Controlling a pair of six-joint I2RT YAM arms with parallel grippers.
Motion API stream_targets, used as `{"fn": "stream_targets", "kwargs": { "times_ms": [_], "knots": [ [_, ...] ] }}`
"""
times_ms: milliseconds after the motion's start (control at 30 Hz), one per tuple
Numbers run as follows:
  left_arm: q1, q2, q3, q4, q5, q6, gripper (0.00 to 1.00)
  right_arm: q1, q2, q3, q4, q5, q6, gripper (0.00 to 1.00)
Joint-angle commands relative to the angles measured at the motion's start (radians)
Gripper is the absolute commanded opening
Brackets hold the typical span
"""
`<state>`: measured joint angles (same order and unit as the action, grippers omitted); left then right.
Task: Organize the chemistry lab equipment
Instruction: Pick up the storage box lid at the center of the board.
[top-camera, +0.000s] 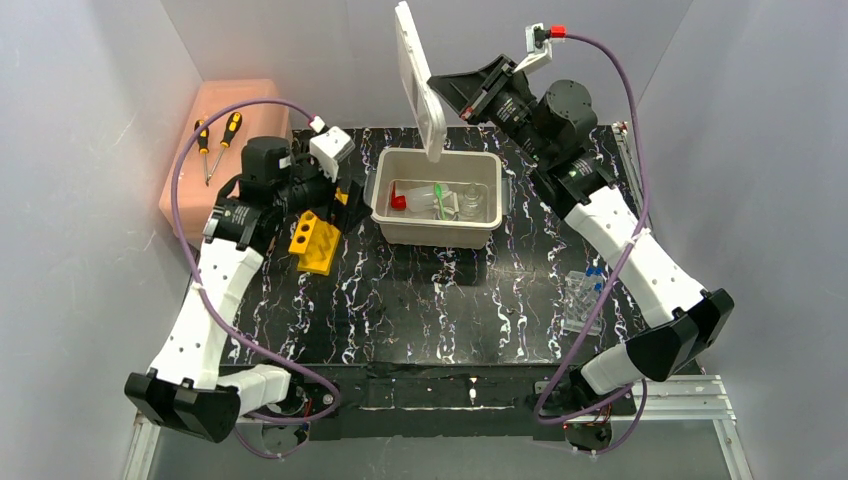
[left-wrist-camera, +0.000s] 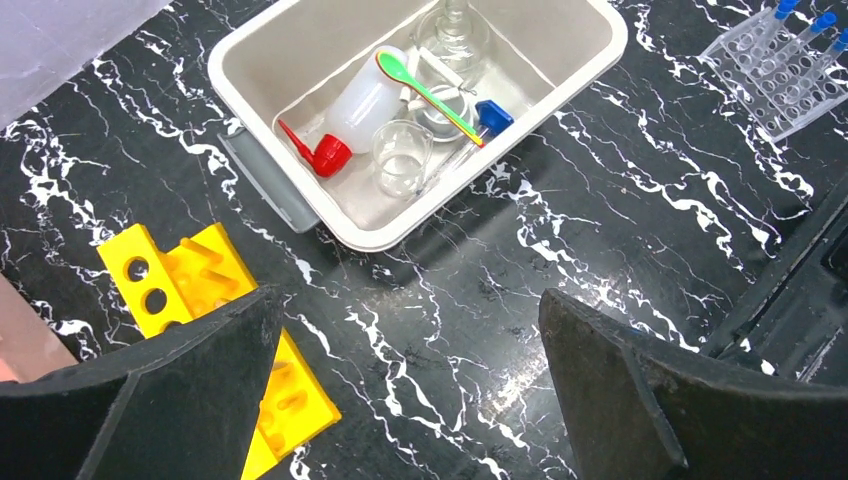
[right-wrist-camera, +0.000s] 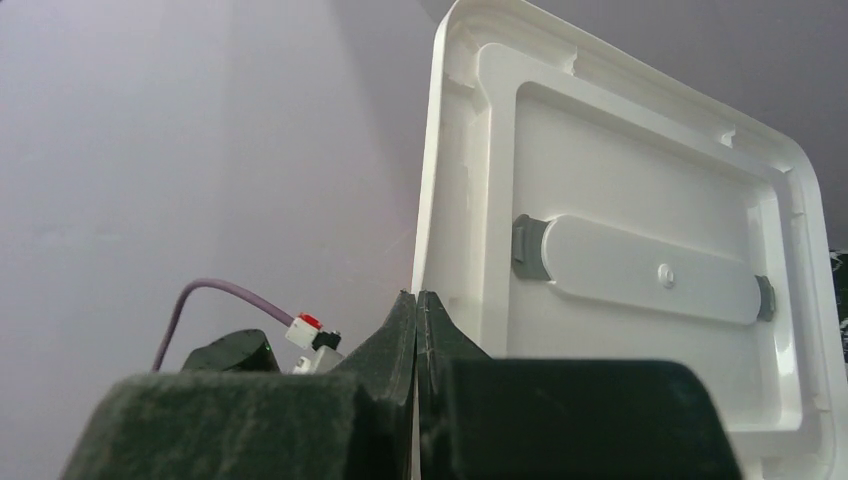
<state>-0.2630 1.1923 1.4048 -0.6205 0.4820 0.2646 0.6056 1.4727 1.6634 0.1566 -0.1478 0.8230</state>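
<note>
Near edge: aluminium frame (top-camera: 690, 400) is carrying both arm bases, with a black tape strip (top-camera: 450, 392) running along the front of the desk (top-camera: 430, 310). The desk top is showing a glossy black marble pattern with white veins. Plain grey-white walls (top-camera: 80, 150) are closing in the left, right and far sides.

Right of centre: clear tube rack (top-camera: 580, 300) is lying flat on the desk, holding blue-capped tubes (left-wrist-camera: 815, 22).

Left: yellow slotted rack (top-camera: 315, 240) is sitting on the desk. Left hand (left-wrist-camera: 410, 310) is hovering high above the desk, fingers spread wide, gripping nothing.

Centre-far: white bin (top-camera: 440, 232) is standing open on the desk. Inside it:
- squeeze bottle (left-wrist-camera: 365, 100) is lying on its side, red cap (left-wrist-camera: 330, 155) pointing to the bin's near-left corner in the left wrist view
- green spoon (left-wrist-camera: 420, 85) is lying across the bottle
- small beaker (left-wrist-camera: 402, 158) is standing upright just beside the cap
- flask (left-wrist-camera: 455, 30) is standing at the far wall
- one blue-capped tube (left-wrist-camera: 490, 115) is lying beside the beaker

Above the bin: right hand (right-wrist-camera: 415, 310) is pinching fully closed on the edge of the white lid (top-camera: 418, 70), holding it near upright with its lower end over the bin's far rim. Contact with the rim is unclear.

Far left: pink box (top-camera: 235, 100) is sitting off the desk corner, two screwdrivers (top-camera: 230, 130) lying on top.
</note>
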Motion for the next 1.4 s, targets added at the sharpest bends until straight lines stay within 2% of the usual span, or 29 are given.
{"fn": "stream_targets", "kwargs": {
  "times_ms": [0,100,300,500,600,833,1033,1233,1333,1367],
  "knots": [
    [-0.008,-0.065,-0.095,0.101,0.027,-0.039,0.99,0.009,-0.033,-0.024,0.210,0.020,0.134,0.01],
    [-0.073,-0.093,-0.125,0.135,-0.028,0.001,0.99,0.014,-0.039,-0.083,0.285,0.079,0.243,0.01],
    [-0.244,-0.114,-0.121,0.247,-0.273,0.209,0.99,0.026,-0.039,-0.161,0.411,0.129,0.412,0.01],
    [-0.397,-0.123,-0.238,0.461,-0.453,0.220,0.99,0.058,-0.029,-0.162,0.443,0.184,0.494,0.01],
    [-0.488,-0.107,-0.269,0.590,-0.618,0.234,0.99,0.069,-0.033,-0.173,0.462,0.217,0.527,0.01],
    [-0.550,0.018,-0.126,0.664,-0.797,0.208,0.99,0.096,-0.036,-0.194,0.476,0.289,0.617,0.01],
    [-0.545,0.054,-0.082,0.688,-0.825,0.212,0.98,0.121,-0.055,-0.192,0.425,0.326,0.640,0.01],
    [-0.538,0.072,-0.050,0.689,-0.799,0.216,0.77,0.139,-0.080,-0.205,0.395,0.349,0.632,0.01],
    [-0.533,0.068,-0.051,0.700,-0.790,0.246,0.53,0.140,-0.103,-0.241,0.387,0.367,0.630,0.01],
    [-0.531,0.066,-0.056,0.707,-0.792,0.260,0.41,0.139,-0.112,-0.251,0.380,0.377,0.624,0.01]
  ]
}}
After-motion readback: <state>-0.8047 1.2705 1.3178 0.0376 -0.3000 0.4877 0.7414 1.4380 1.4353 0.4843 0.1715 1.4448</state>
